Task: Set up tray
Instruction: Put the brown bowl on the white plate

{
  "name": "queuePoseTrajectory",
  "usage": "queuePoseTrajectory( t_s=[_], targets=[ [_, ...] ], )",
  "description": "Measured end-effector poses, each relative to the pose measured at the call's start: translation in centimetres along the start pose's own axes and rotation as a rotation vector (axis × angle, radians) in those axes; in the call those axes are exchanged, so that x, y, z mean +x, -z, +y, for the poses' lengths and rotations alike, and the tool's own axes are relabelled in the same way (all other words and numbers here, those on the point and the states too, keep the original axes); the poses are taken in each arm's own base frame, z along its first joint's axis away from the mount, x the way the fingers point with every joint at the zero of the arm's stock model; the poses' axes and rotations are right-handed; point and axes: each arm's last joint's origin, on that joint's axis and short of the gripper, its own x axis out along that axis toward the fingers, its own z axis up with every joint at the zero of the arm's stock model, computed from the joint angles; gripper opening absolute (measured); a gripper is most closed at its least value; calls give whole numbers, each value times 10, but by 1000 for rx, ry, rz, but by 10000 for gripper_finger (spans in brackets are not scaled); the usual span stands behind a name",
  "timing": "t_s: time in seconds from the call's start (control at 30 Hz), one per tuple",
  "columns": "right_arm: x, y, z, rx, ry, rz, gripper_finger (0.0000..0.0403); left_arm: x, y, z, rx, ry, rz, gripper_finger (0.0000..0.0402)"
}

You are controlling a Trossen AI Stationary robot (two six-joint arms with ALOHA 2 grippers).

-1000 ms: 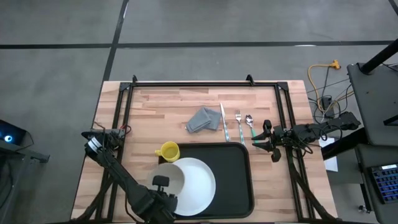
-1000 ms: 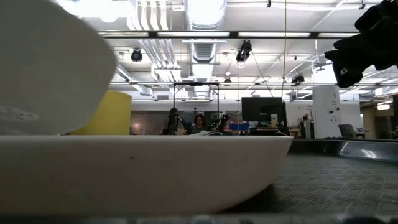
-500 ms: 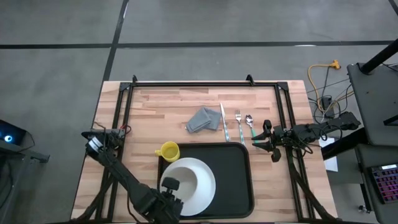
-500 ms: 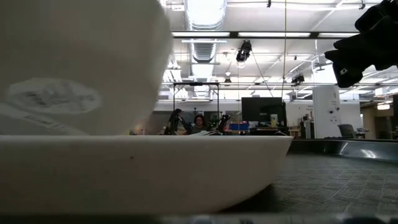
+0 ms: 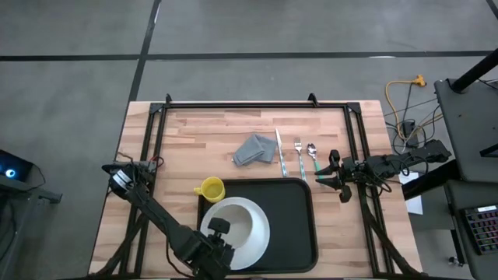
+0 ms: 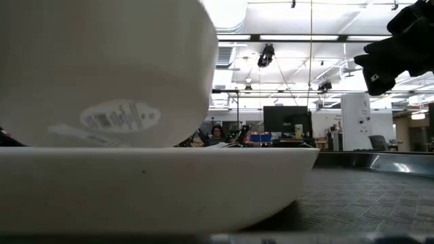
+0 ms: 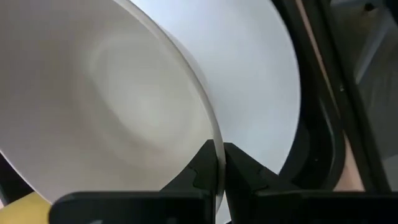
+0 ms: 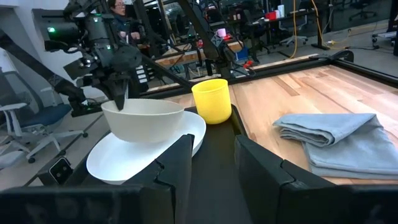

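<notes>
Carried rightward since the earlier frame, the white bowl [image 5: 231,221] now hangs over the middle of the white plate [image 5: 255,241], where before it hung at the plate's left edge, and in the low view it now hides the yellow cup. The left gripper [image 5: 215,232], at the lower centre of the high view, has its jaws clamped on the bowl's rim, one finger [image 7: 202,168] inside and one outside. The bowl is smooth, round and deep, with a printed label [image 6: 119,116] on its outer wall. The plate is round, shallow and glossy, and lies in the left half of the black tray [image 5: 296,225], a rounded rectangle with a raised rim at the lower centre of the wooden table [image 5: 194,132]. A yellow cup [image 5: 210,188] stands in the tray's upper left corner. Above the tray lie a folded grey cloth [image 5: 254,149], a knife [image 5: 279,152], a fork [image 5: 299,154] and a spoon [image 5: 313,155]. The right gripper [image 5: 320,176] waits at the right of the table, jaws apart and empty.
</notes>
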Motion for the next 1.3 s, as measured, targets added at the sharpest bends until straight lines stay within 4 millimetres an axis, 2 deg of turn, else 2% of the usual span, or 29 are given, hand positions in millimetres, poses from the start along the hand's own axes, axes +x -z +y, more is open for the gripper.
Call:
queuePoseTrajectory(
  t_s=[0.2,0.83,1.3],
  targets=[
    [0,0,0,0,0,-1,112,20,0,-3,15,-7,50,0],
    [0,0,0,0,0,0,112,20,-7,-7,-71,62,16,1],
    [0,0,0,0,0,0,112,21,-10,-4,-91,112,7,47]
  ],
)
